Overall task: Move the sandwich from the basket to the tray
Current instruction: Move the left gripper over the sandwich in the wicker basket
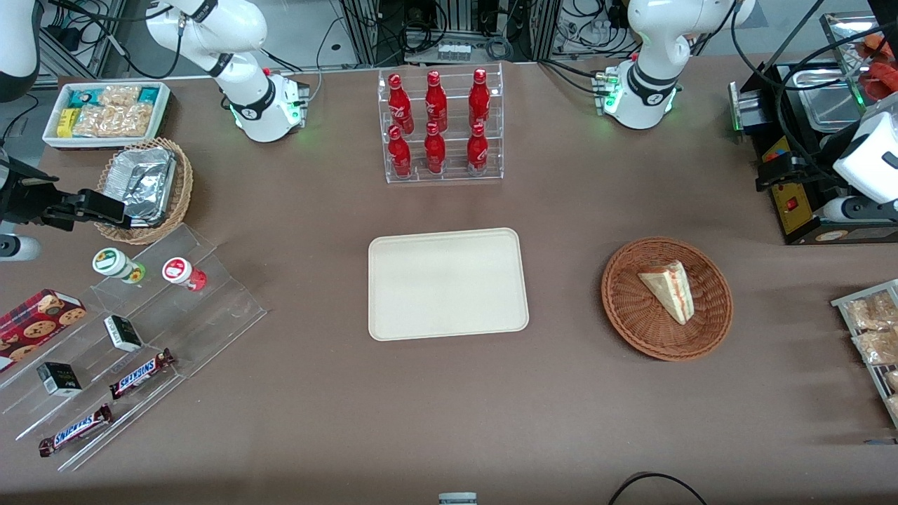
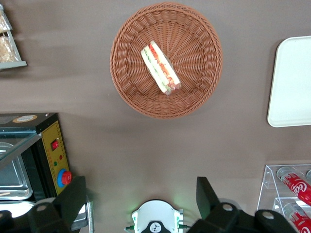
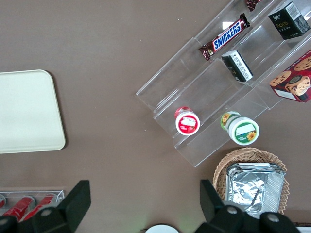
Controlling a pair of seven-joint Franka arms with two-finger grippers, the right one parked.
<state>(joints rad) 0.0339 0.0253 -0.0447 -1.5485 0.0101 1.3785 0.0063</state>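
Gripper spread wide, high above table, nothing held; risk crushing soft sandwich or snagging basket rim during descent.

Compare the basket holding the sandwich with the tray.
The basket is round, reddish-brown woven wicker; the tray is rectangular, smooth cream with rounded corners. The basket holds the sandwich; the tray is bare. The basket looks narrower than the tray. Both sit flat on the brown table. The gripper is open, high above the table.
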